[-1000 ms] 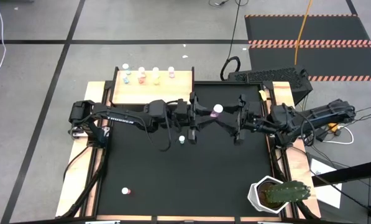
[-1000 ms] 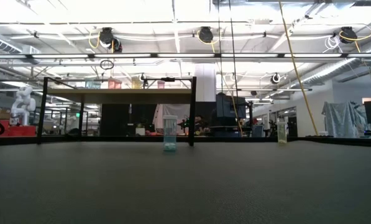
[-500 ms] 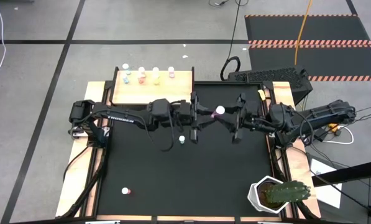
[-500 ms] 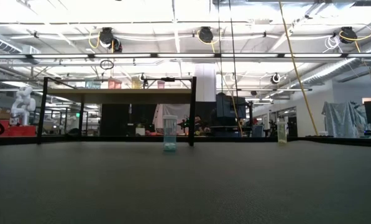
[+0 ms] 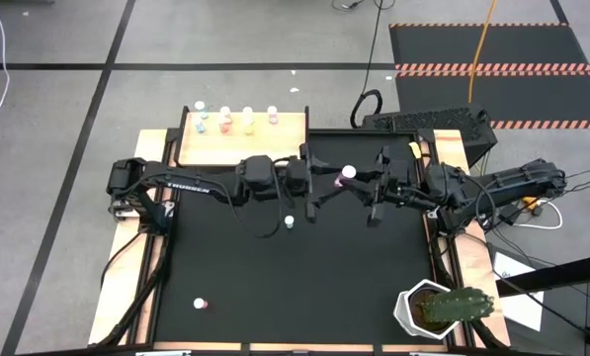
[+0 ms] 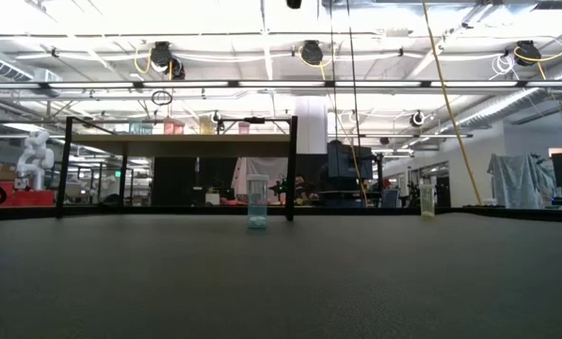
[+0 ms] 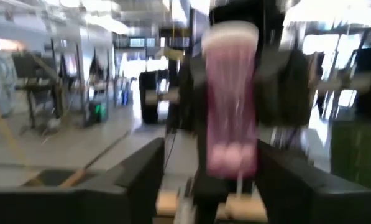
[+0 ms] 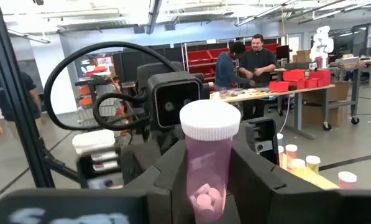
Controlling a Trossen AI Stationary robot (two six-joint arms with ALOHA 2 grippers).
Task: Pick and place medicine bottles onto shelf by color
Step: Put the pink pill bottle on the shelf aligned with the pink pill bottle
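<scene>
Above the far middle of the black worktop (image 5: 295, 287), the two arms meet nose to nose, with a pink medicine bottle (image 5: 347, 175) raised between them. From the right wrist view, the right end effector (image 8: 207, 180) has its dark fingers pressed against either side of that pink bottle, white cap up, pills showing at the bottom. The left end effector (image 5: 319, 188) faces it from the left; its own wrist view is blurred, but its fingers appear to stand apart from the bottle's sides, spread fairly wide, so I would say it is not gripping.

On the shelf (image 5: 243, 144) at the far left corner, four small bottles stand in a row along the far edge (blue at the left, then pink and yellow ones). A blue bottle (image 5: 289, 222) stands on the mat just near of the left arm, and a red one (image 5: 202, 305) lies well apart at the near left. A potted cactus (image 5: 443, 309) sits at the near right corner.
</scene>
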